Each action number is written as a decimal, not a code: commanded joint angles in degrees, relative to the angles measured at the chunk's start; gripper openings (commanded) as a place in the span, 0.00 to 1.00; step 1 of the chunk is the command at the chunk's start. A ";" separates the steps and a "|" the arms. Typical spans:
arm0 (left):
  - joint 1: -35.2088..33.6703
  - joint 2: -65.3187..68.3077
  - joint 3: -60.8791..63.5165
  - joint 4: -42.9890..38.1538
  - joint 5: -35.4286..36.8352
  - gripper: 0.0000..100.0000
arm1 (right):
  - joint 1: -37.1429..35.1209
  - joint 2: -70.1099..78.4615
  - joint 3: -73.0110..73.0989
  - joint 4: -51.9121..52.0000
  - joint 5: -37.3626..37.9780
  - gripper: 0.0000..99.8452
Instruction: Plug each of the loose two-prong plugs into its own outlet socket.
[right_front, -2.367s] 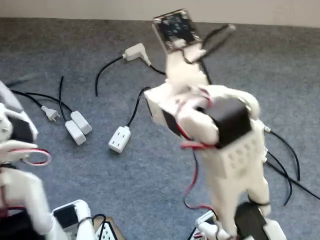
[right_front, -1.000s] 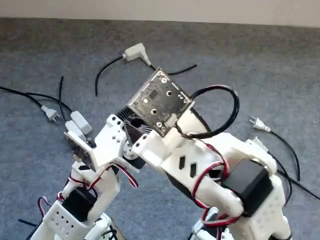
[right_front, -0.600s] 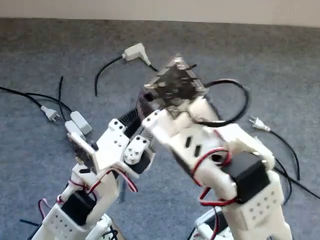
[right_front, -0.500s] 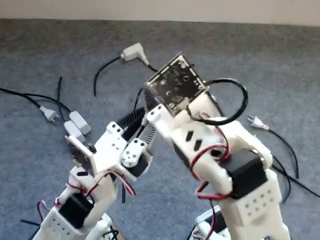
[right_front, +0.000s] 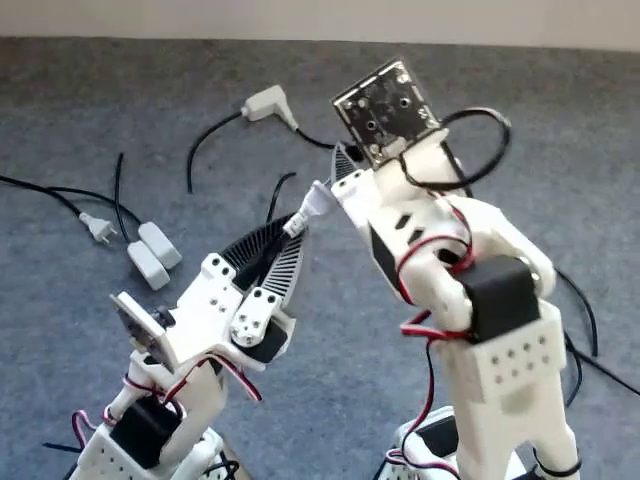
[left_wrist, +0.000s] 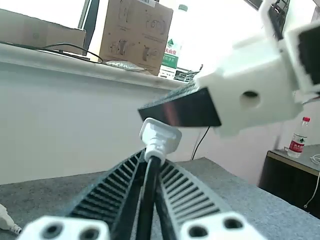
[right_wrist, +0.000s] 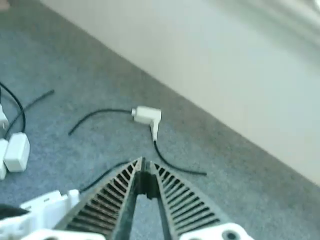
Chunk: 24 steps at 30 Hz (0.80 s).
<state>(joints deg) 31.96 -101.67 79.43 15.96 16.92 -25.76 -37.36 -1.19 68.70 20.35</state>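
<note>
The left tool is clenched on the black cord just below the white two-prong plug, held aloft over the carpet's middle. The right tool looks clenched just beside it. The plug should be kept steady, with its prongs turned toward the outlet socket.

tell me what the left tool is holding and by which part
The left tool holds the white two-prong plug by its black cord, pinched just behind the plug's body.

White arms, black ribbed grippers
</note>
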 joint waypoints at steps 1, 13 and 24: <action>0.22 -0.66 -0.04 -0.53 -0.35 0.01 | -1.27 -1.01 -6.99 1.01 0.35 0.01; -8.84 -0.84 4.53 -0.26 -0.09 0.02 | -1.01 -1.01 -15.96 7.52 0.00 0.06; -8.31 -1.10 4.79 -0.18 0.00 0.07 | 1.19 -0.31 -15.78 13.41 -34.37 0.31</action>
<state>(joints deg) 24.04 -102.11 84.88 15.96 16.84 -25.05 -37.45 -14.64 82.24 -2.68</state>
